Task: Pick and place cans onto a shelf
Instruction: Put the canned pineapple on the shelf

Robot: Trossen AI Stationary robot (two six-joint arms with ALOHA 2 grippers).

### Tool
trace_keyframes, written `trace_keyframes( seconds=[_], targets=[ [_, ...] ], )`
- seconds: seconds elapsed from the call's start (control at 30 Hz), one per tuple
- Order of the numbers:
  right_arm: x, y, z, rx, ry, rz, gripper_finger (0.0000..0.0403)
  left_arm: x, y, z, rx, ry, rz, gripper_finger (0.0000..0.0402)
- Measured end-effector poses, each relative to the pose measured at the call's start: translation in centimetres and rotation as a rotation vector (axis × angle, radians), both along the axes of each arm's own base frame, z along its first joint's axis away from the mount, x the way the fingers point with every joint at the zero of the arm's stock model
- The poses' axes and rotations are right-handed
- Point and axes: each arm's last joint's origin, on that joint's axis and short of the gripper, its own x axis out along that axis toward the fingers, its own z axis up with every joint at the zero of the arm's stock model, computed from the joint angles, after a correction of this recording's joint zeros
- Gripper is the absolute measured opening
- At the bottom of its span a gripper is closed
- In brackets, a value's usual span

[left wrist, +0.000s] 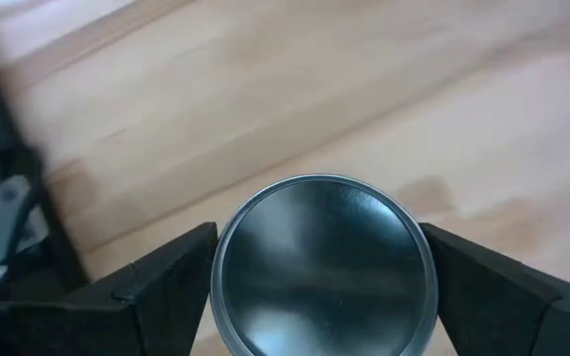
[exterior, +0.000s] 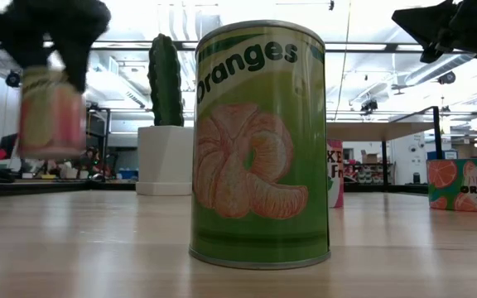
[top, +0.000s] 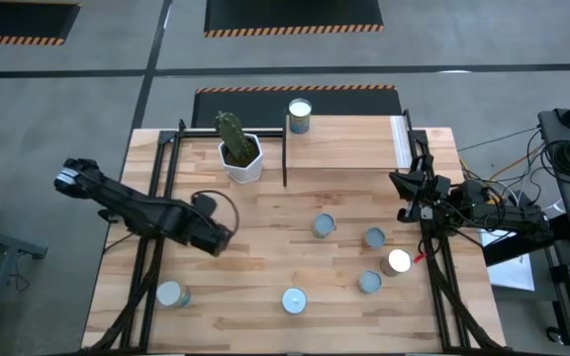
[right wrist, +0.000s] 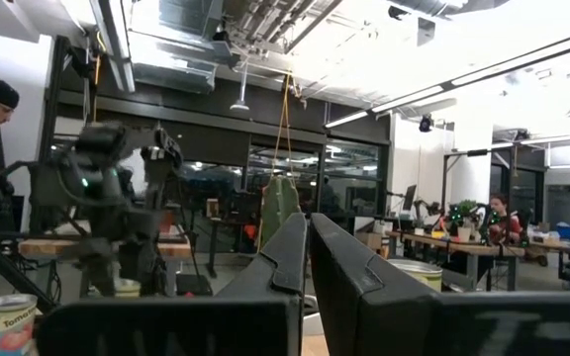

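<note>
Overhead, the left gripper [top: 216,237] hangs over the left-middle of the slatted table [top: 265,316], its jaws spread wide around a can. The left wrist view shows this held can [left wrist: 323,262] from above, its shiny round top sitting between the two dark fingers [left wrist: 156,287], which press against its sides. From table height the same can [exterior: 50,114] appears blurred and lifted clear of the tabletop, with a pinkish label.

The right gripper [top: 404,193] waits at the right edge of the table beside the shelf's end, its fingers [right wrist: 285,257] closed flat together and holding nothing.

One can [top: 299,116] already stands on the shelf [top: 349,143], the light board along the far side of the table. Six more cans sit on the table: four clustered at the right-middle [top: 374,237], one near the front centre [top: 294,300], and one at the front left [top: 171,294]. A white pot with a cactus [top: 238,148] stands just left of the shelf.
</note>
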Motion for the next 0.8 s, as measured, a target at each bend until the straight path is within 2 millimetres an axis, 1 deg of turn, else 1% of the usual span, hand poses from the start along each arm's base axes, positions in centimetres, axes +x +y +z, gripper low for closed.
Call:
trace_keyframes(
  seconds=[0.27, 0.37, 0.47, 0.6, 0.8],
  targets=[
    [0.0, 0.0, 0.0, 0.002, -0.003, 0.001, 0.0009, 6.8, -2.7, 4.7, 0.064, -0.001, -0.311, 0.0311],
    [-0.1, 0.0, 0.3, 0.015, 0.01, 0.006, 0.0009, 8.8, -3.3, 6.3, 0.116, 0.021, -0.408, 0.0311],
    [-0.2, 0.0, 1.0, 0.038, 0.037, 0.015, 0.0009, 10.2, -3.5, 7.9, 0.156, 0.028, -0.465, 0.0311],
    [-0.5, 0.1, 1.8, 0.064, 0.126, 0.02, 0.0009, 11.7, -3.3, 9.8, 0.233, 0.016, -0.516, 0.0311],
    [-1.1, 0.1, 2.9, 0.098, 0.227, 0.031, 0.0009, 13.0, -2.1, 12.4, 0.349, -0.041, -0.545, 0.0311]
  ],
)
